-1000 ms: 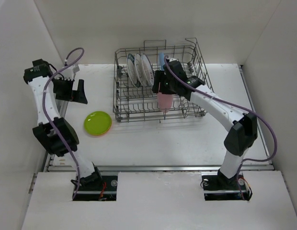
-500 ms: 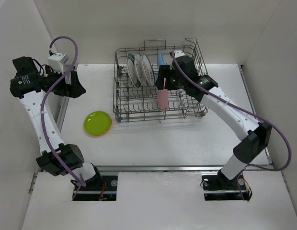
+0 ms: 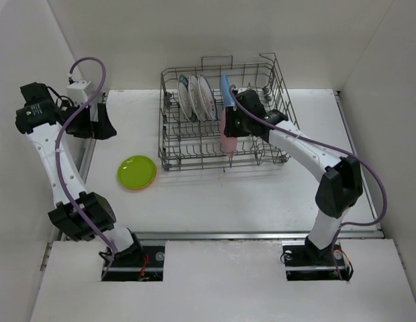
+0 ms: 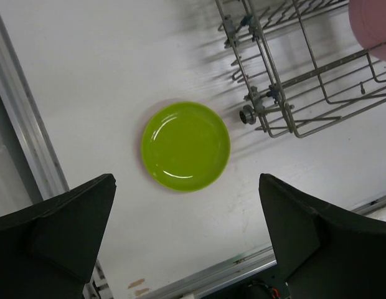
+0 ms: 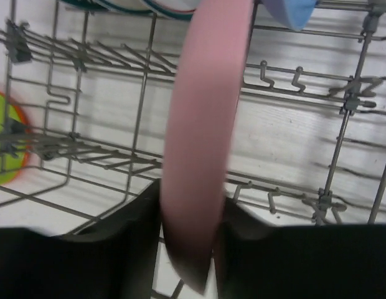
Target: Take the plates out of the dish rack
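The grey wire dish rack (image 3: 262, 144) stands at the back of the table. A pink plate (image 3: 229, 141) stands on edge in it, and my right gripper (image 3: 233, 125) is shut on its upper rim. In the right wrist view the pink plate (image 5: 202, 143) runs edge-on through the right gripper (image 5: 190, 243), a finger pressed on each face. A light blue plate (image 3: 225, 86) and three white patterned plates (image 3: 194, 98) stand behind. The lime-green plate (image 3: 136, 171) lies on the table over an orange one. My left gripper (image 3: 95, 123) hangs open, high above the lime-green plate (image 4: 185, 146).
The rack's near-left corner wheel (image 4: 246, 114) sits just right of the green plate. A metal rail (image 4: 25, 124) runs along the table's left edge. White walls close in the left, back and right sides.
My right gripper moved over the pink plate and its fingers closed in on the rim. The left arm rose, still open.
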You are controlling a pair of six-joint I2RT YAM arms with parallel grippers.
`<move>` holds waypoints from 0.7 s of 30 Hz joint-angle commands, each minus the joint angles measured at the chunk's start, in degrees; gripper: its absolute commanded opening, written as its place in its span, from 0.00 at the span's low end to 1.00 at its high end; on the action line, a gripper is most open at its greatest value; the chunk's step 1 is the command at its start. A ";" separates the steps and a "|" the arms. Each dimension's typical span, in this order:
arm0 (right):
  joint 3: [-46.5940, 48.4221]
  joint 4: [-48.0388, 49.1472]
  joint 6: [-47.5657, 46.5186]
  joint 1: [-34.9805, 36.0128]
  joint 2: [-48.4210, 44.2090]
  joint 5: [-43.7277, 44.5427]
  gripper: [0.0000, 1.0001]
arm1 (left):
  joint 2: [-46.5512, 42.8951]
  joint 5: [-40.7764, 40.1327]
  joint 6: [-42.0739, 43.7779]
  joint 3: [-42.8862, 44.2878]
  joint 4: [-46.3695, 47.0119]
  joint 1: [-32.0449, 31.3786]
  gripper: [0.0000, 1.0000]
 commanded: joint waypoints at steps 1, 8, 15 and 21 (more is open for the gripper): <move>0.35 5.11 -0.97 0.08 0.13 -3.90 0.39 | -5.50 -0.94 3.04 -4.95 0.44 0.12 1.00; 1.84 6.96 -6.76 1.58 -5.40 -0.14 0.00 | -6.75 -8.15 6.12 -8.56 -0.78 -2.08 1.00; 8.08 6.25 -9.40 6.40 -8.83 10.84 0.00 | -6.75 -7.47 6.12 -9.18 -1.31 -2.08 1.00; 5.80 11.78 -14.42 12.38 -12.96 16.74 0.00 | -6.22 -6.40 5.51 -9.88 -1.93 -2.08 1.00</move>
